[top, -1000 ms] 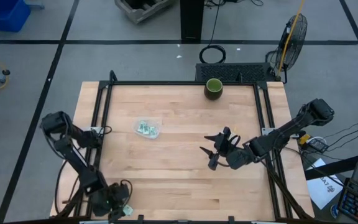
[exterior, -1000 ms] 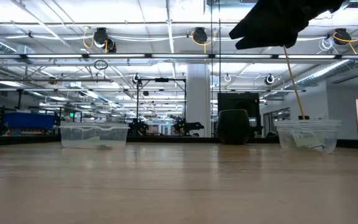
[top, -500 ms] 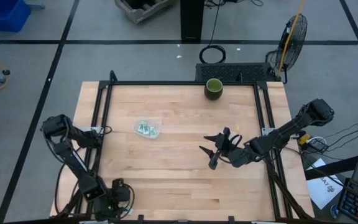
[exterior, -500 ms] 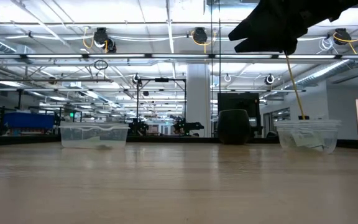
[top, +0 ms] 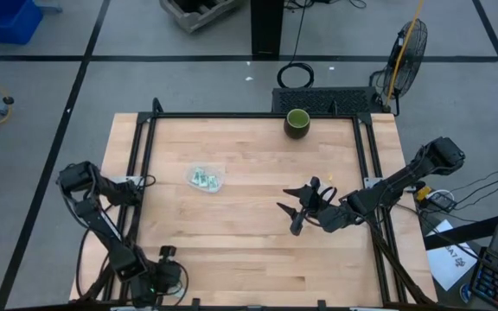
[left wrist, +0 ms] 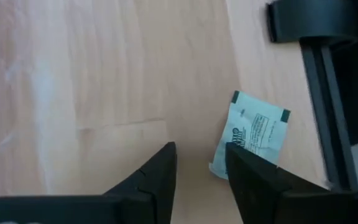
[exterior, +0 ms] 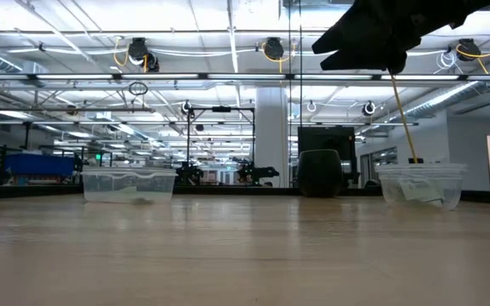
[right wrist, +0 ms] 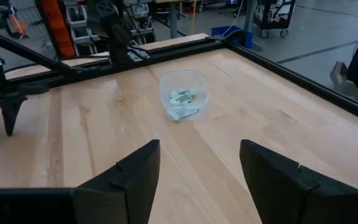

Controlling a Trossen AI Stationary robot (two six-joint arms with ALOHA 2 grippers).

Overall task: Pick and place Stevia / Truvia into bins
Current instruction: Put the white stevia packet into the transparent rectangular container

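One pale green and white sachet (left wrist: 252,133) lies flat at the table's near left corner, next to the black frame rail (left wrist: 328,124). My left gripper (left wrist: 201,167) (top: 168,275) is open with a narrow gap, and the sachet sits just to one side of its fingers. My right gripper (top: 294,213) (right wrist: 197,163) hovers open above the middle of the table. The squarish clear container (top: 206,179) (right wrist: 183,94) (exterior: 128,183) stands on the table and holds several sachets. The round clear container (exterior: 421,184) also holds sachets. My left gripper has one finger (left wrist: 248,177) over the sachet's lower edge (left wrist: 219,163) in the wrist view. I cannot tell whether it touches the sachet. The sachet lies flat on the table.
A dark green cup (top: 296,123) (exterior: 318,173) stands at the far edge of the table. Black frame rails (top: 137,173) run along the table's sides. Bare wood (top: 232,242) lies between the two arms.
My left gripper has shifted a little from the near edge toward the far edge at the near left corner.
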